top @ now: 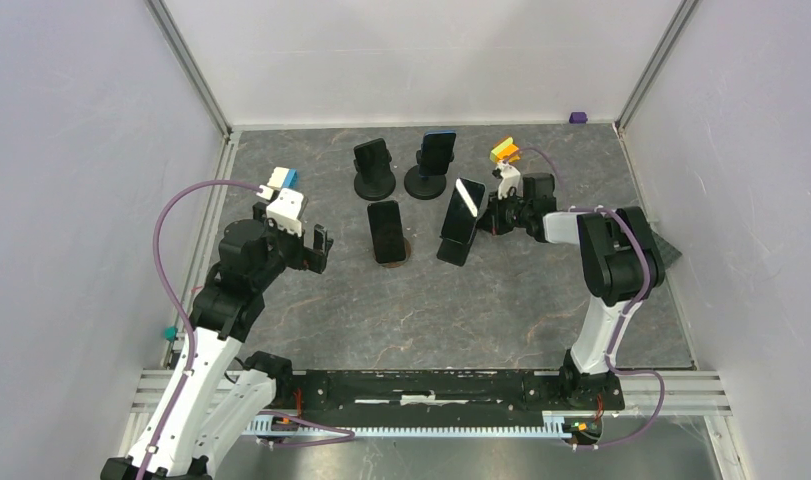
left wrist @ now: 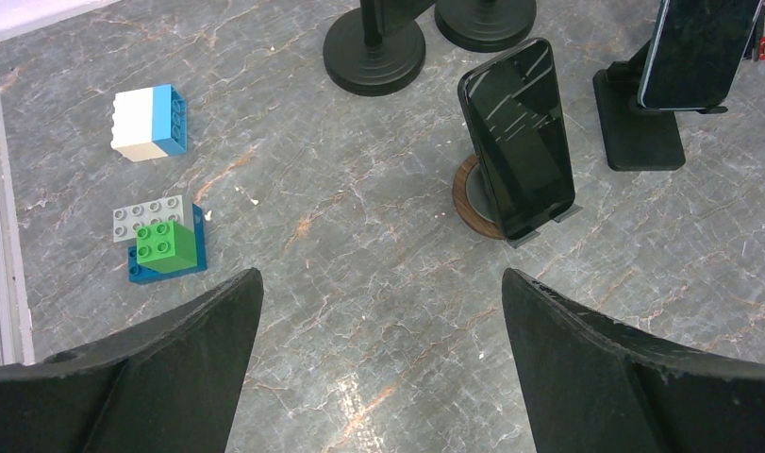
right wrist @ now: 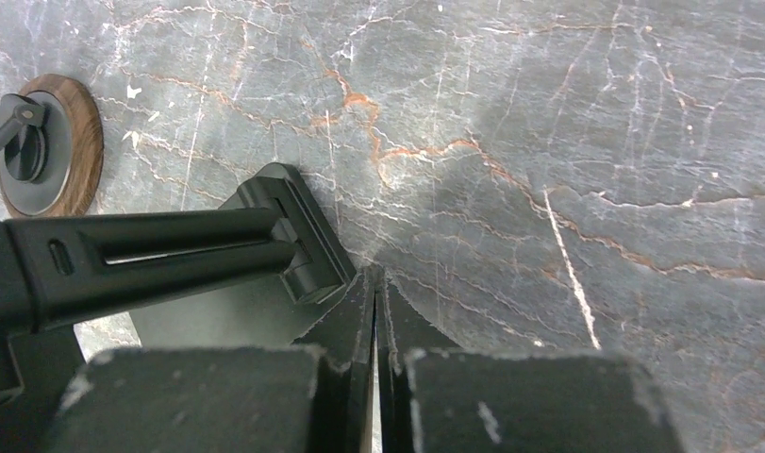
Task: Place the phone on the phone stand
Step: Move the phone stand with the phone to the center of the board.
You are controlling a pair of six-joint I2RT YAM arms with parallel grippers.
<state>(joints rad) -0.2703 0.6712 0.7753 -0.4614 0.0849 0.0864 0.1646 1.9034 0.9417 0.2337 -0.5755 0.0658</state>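
Two right fingers (right wrist: 345,354) just beside phone (top: 468,205)

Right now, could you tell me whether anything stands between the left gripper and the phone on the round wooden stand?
Nothing visible does. Only bare table lies between the open left gripper and the phone on its wooden stand; the toy bricks sit off to one side.

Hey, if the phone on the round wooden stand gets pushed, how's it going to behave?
Likely tips easily: the phone stands tall and tilted on a small wooden stand, caught only at its lower edge. Its glossy, reflective face suggests a slippery, rigid slab.
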